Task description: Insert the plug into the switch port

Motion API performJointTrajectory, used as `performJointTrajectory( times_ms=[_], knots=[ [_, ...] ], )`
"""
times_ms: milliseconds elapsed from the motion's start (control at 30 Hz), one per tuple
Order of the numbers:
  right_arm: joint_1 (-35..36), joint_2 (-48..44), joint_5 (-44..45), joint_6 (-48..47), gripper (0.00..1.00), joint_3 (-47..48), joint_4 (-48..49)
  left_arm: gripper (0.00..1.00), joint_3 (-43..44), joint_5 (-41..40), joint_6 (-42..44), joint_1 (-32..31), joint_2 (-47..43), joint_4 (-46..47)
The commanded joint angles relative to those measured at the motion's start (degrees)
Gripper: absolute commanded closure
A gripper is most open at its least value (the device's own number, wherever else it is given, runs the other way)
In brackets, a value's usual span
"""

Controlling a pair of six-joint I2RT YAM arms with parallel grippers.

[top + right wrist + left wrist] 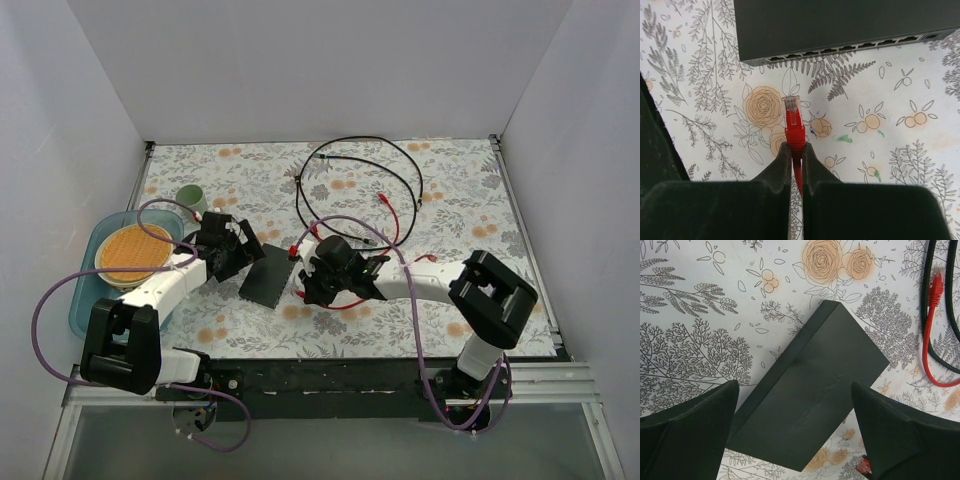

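Observation:
The switch (267, 277) is a flat matte-black box lying on the flowered cloth between the arms. In the left wrist view the switch (810, 390) lies below and between my open left fingers, which do not touch it. My left gripper (233, 252) hovers at its left end. In the right wrist view the switch (845, 25) shows its row of sockets along the near edge. My right gripper (796, 147) is shut on the red plug (794, 122), whose clear tip points at the sockets, a short gap away. The right gripper (312, 280) sits just right of the switch.
A red cable (395, 225) and a black cable loop (360, 180) lie behind the right arm. A blue tray (88, 290) with a round tan plate (135, 252) stands at the left, a green cup (190, 198) behind it. White walls enclose the table.

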Motion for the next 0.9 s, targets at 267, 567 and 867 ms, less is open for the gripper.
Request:
performJointTrajectory(
  times_ms=[267, 567, 867],
  knots=[
    [3.69, 9.06, 6.36, 2.77, 0.99, 9.16, -3.15, 0.09, -6.16, 1.86, 0.72, 0.6, 0.04, 8.0],
    [5.45, 13.72, 10.93, 3.04, 0.99, 15.31, -11.58, 0.09, -6.69, 2.04, 0.11, 0.69, 0.39, 8.71],
    [7.12, 16.71, 13.92, 3.48, 0.99, 19.0, -16.25, 0.09, -6.69, 3.27, -0.68, 0.95, 0.65, 8.71]
  ],
)
